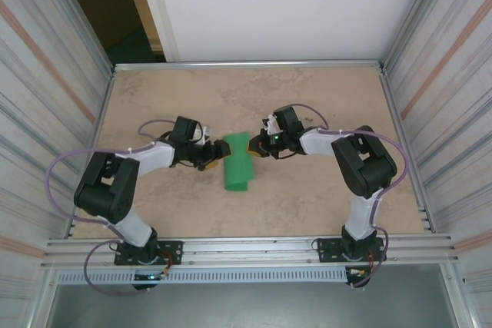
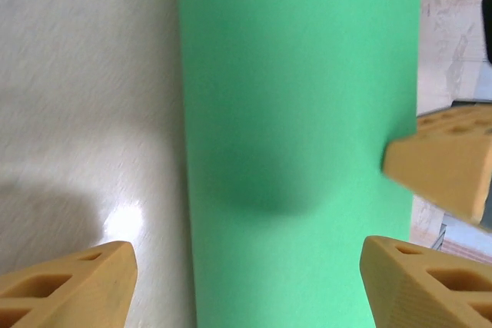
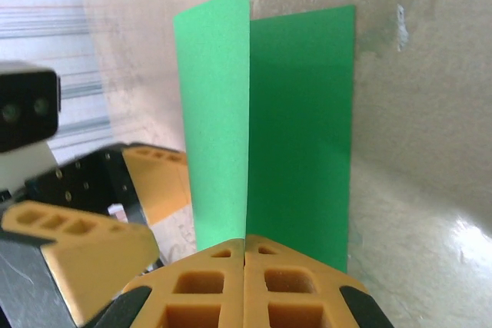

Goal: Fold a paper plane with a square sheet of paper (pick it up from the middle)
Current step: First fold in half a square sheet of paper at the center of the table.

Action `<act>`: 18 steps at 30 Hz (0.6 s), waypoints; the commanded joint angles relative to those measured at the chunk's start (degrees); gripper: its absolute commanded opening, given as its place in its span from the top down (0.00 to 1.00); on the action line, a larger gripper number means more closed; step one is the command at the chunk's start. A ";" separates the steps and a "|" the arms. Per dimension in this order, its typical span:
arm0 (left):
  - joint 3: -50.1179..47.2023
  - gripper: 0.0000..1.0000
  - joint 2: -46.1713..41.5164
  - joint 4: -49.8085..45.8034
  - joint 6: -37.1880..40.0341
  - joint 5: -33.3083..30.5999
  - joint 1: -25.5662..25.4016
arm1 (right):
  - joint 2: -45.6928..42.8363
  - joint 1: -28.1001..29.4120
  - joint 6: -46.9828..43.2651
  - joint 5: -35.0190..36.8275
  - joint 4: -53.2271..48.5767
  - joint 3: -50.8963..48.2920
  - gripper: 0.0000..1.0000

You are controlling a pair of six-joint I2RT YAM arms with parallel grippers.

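One grip: right gripper (image 3: 245, 255) pinched square sheet of paper (image 3: 300, 113) between shut jaws; left gripper (image 2: 247, 257) gaped empty; flap could slip, skewing fold.

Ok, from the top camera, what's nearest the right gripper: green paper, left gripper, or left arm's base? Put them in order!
1. The green paper, pinched in the right gripper itself.
2. The left gripper, open, just across the paper.
3. The left arm's base, at the near edge of the table.
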 commanded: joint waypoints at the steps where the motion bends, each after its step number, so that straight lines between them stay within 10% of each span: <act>1: -3.42 0.23 -2.90 2.56 -5.13 -3.86 -0.85 | 2.07 0.51 -2.25 0.23 -2.41 2.06 1.00; 18: 3.40 0.32 1.66 -5.70 -3.01 -10.24 -6.35 | 4.20 3.04 -1.65 2.21 -3.03 3.11 1.00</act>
